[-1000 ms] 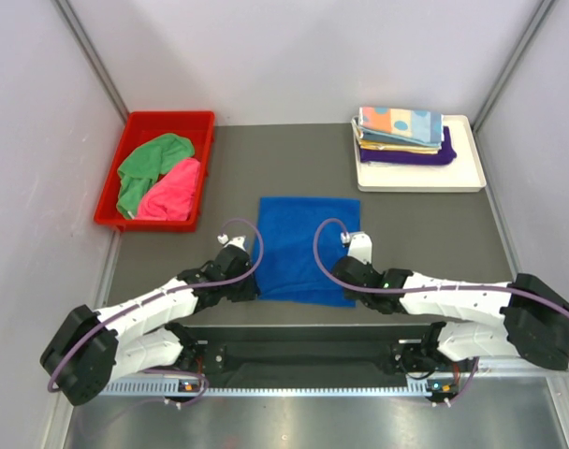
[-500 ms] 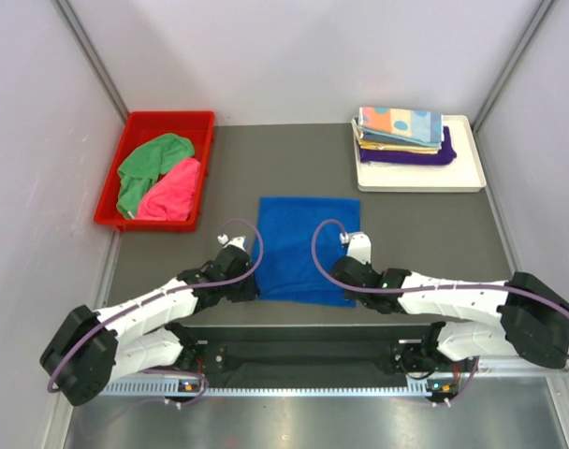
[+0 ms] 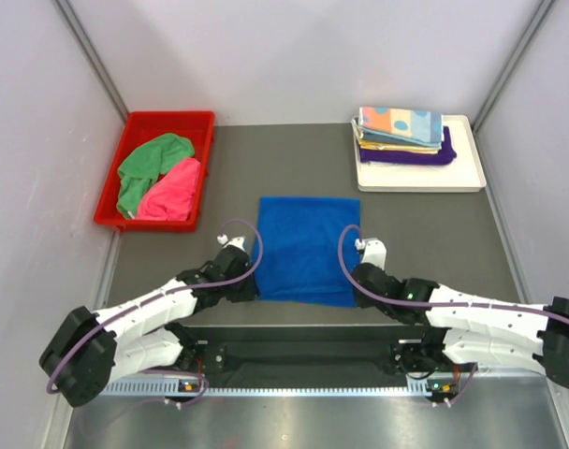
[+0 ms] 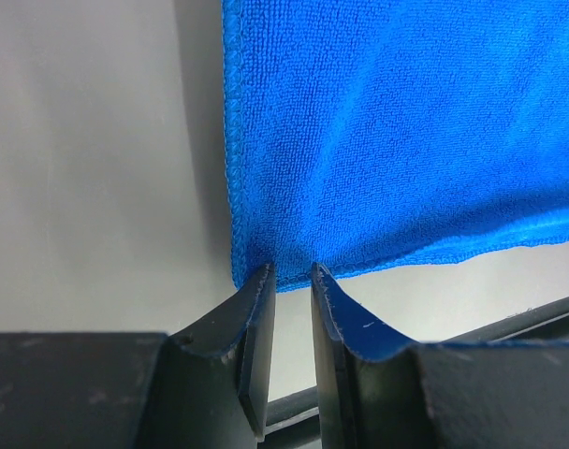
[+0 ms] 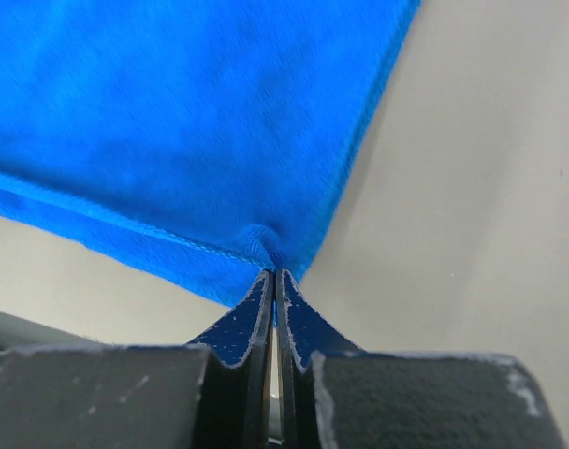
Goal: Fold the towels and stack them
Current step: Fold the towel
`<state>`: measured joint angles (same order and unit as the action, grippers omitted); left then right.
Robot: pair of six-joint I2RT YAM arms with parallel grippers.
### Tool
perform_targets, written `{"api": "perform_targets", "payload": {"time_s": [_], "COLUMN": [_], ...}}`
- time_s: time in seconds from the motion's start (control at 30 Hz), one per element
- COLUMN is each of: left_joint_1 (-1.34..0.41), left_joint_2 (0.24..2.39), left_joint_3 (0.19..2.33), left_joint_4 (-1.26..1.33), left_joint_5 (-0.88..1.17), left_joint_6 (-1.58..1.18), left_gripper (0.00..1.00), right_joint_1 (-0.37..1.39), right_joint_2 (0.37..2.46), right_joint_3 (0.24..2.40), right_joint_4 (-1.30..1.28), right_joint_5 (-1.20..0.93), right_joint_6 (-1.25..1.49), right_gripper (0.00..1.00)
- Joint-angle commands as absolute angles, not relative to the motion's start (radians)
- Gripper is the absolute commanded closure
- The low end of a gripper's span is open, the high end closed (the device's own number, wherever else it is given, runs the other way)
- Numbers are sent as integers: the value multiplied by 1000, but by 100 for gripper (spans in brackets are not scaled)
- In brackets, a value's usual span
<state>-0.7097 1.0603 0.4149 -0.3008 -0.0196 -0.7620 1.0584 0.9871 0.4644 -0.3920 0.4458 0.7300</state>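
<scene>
A blue towel point(image 3: 306, 249) lies flat and open on the gray tabletop point(image 3: 425, 234), in the middle, just in front of the two arms. Both arms reach low to its near edge.

The left fingers point(image 4: 266, 281) are at the near left corner of the towel. Their tips are at the cloth's edge, with only a thin gap between them, and the cloth lies flat there. The right fingers point(image 5: 270, 285) are pressed tight together on the near right corner, and the cloth puckers there.

A red bin point(image 3: 167, 117) sits at the far left. A green towel point(image 3: 149, 164) and a pink towel point(image 3: 177, 192) lie crumpled inside it. A white tray point(image 3: 425, 178) sits at the far right. A pile of folded towels point(image 3: 401, 131) rests on it, with a dotted one on top and a purple one at the bottom.
</scene>
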Motion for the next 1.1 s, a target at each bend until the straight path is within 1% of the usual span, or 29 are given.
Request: {"api": "perform_targets", "payload": {"time_s": [0.0,0.37,0.4,0.5,0.6,0.7,0.83,0.9,0.93,1.07], "left_joint_1": [-715,-715,-715,-715,-715,-715,-715,-715,-715,-715], "left_joint_2": [1040,999,991,965,924,896,911,986,986,1101], "left_joint_3": [403,422,425,449,489,543,613,652,652,626], "left_joint_4": [-321,-386,-391,-416,-446,-463,-457,-428,-414,-321], "left_joint_5": [-28,-49,-51,-41,-34,-26,-21,-20,-17,34], "left_joint_6": [-775,-778,-778,-776,-776,-772,-759,-753,-750,-762], "left_gripper": [73,73,72,71,69,68,67,67,67,69], "right_joint_1": [1074,1074,1075,1075,1075,1074,1075,1072,1075,1075], "right_joint_2": [942,855,844,778,709,686,715,771,797,946], "right_joint_3": [440,402,399,397,411,451,498,511,515,511], "right_joint_4": [-413,-439,-442,-466,-495,-531,-519,-465,-440,-339], "right_joint_5": [417,374,367,357,367,377,393,390,388,358], "right_joint_6": [755,808,808,819,822,812,795,789,788,793], "right_gripper": [100,100,95,87,83,80,78,77,77,79]}}
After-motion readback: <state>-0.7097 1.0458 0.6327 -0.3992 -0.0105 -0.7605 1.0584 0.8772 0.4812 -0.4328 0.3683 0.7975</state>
